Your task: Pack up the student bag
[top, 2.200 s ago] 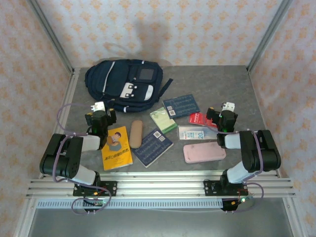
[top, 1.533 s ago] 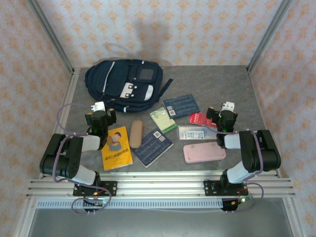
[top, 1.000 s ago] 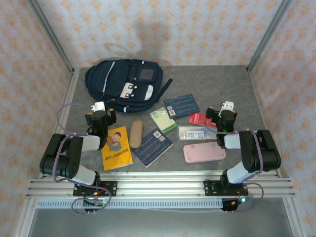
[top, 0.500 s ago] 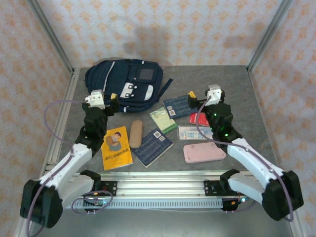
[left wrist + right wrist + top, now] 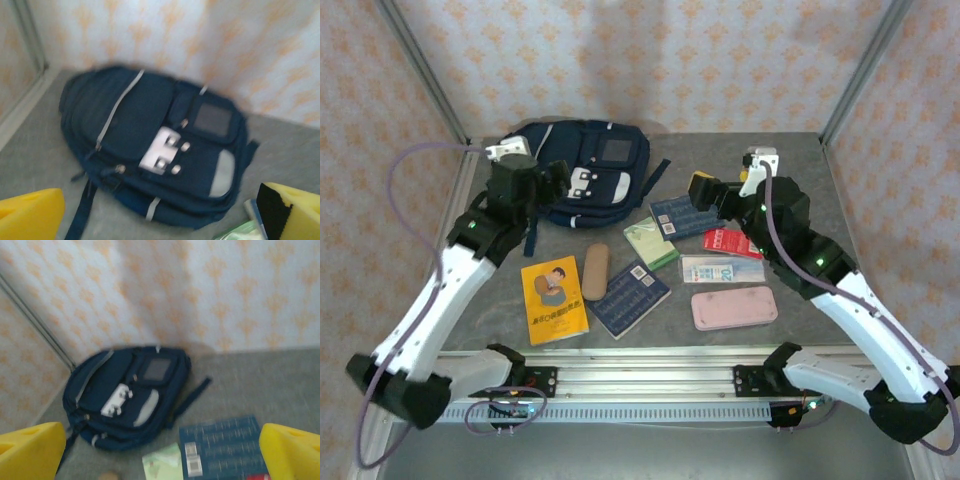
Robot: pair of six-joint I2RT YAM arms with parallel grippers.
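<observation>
The student bag (image 5: 588, 168), navy with white trim, a grey patch and a white-flapped pocket, lies flat at the back left of the table. My left gripper (image 5: 552, 180) hovers over its left edge, open and holding nothing. In the left wrist view the bag (image 5: 150, 135) lies ahead of and below the left gripper (image 5: 160, 220), whose yellow fingertips (image 5: 30, 215) stand far apart. My right gripper (image 5: 708, 192) hangs open above the blue book at centre right. In the right wrist view the bag (image 5: 120, 390) lies well ahead of the open right gripper (image 5: 160, 455).
Spread over the table in front of the bag: a yellow book (image 5: 554, 299), a tan case (image 5: 596, 270), two blue books (image 5: 630, 297) (image 5: 687, 214), a green booklet (image 5: 651, 243), a red packet (image 5: 731, 243), a clear packet (image 5: 720, 269) and a pink pencil case (image 5: 734, 307).
Both arms have unfolded from their low rest near the front edge, risen and reached toward the back of the table. Both grippers stayed open. Nothing on the table has moved.
</observation>
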